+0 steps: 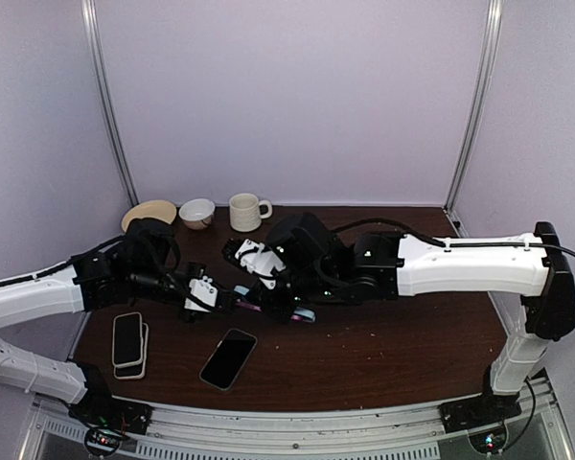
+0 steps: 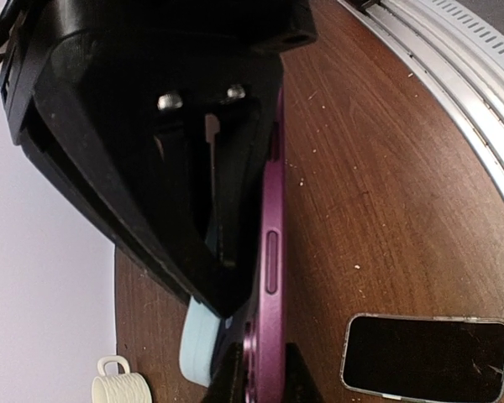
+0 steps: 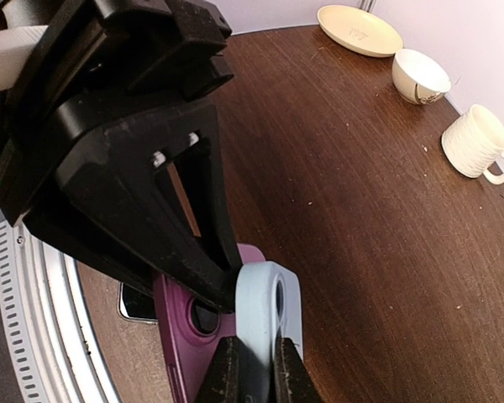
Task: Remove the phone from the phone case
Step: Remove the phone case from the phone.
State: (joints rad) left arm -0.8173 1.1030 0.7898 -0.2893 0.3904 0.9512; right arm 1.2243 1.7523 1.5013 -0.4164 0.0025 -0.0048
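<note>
Left claw pinches the purple phone by its edge, and the right claw pinches the pale blue phone case. Both are held up over the middle of the worktop, so I think each arm can pull its own way.

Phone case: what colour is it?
Light blue; the phone case shows best in the right wrist view, against the purple phone.
</note>
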